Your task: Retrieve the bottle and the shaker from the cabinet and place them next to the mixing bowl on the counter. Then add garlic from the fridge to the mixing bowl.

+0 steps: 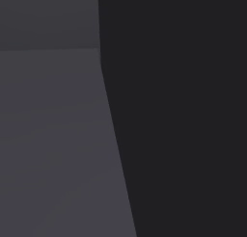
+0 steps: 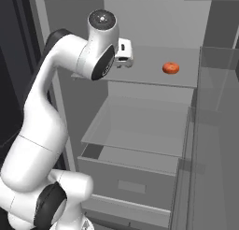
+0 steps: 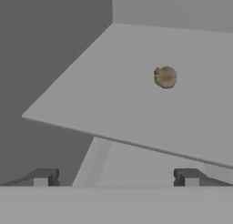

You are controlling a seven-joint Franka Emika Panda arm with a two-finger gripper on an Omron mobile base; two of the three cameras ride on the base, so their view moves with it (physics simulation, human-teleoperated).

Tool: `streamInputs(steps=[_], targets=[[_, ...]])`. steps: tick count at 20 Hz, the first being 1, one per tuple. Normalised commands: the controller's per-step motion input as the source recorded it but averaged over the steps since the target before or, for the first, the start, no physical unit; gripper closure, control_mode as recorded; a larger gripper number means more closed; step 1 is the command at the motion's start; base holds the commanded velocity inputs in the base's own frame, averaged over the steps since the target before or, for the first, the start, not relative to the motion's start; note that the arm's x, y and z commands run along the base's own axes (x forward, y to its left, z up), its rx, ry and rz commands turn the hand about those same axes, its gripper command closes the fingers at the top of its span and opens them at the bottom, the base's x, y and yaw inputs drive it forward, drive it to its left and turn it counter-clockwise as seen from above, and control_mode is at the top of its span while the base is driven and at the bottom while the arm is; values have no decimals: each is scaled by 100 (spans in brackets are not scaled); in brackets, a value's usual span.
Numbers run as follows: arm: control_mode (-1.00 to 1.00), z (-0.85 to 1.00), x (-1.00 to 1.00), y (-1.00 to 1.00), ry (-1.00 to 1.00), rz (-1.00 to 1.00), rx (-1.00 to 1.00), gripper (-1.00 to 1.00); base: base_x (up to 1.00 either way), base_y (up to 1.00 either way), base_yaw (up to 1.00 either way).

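The fridge [image 2: 70, 18] stands open in front of me. A small round tan-brown lump that looks like the garlic [image 3: 164, 76] lies on its upper shelf [image 3: 91, 100], ahead and to the right of my gripper [image 3: 116, 176]. The gripper is open, fingertips [image 3: 45, 176] wide apart with nothing between them, at the shelf's front edge. In the right base view the gripper [image 2: 125, 56] hovers over the shelf's left part, and an orange-red round thing [image 2: 171, 68] lies to its right; I cannot tell whether it is the same lump. The bottle, shaker, cabinet, mixing bowl and counter are out of view.
Below the upper shelf come a glass shelf [image 2: 135, 126] and a grey drawer [image 2: 126, 180]. The fridge door with clear bins [image 2: 217, 131] stands open at the right. Dark flat panels [image 1: 178, 111] stand close before the left base camera.
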Motion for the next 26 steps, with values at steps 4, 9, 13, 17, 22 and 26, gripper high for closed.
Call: streamInputs(steps=[4, 9, 13, 17, 22, 26], targets=[[-100, -8, 37, -14, 0, 0, 0, -100, 0, 0, 0], [-100, -2, 41, -5, 0, 1, 0, -100, 0, 0, 0], [-100, -3, 41, -2, -1, 1, 0, -100, 0, 0, 0], [-100, -18, 29, -8, -3, 2, 0, -100, 0, 0, 0], [-100, -26, 23, -13, -4, 3, 0, -100, 0, 0, 0], [-100, -11, 27, -9, -2, 2, 0, -100, 0, 0, 0]])
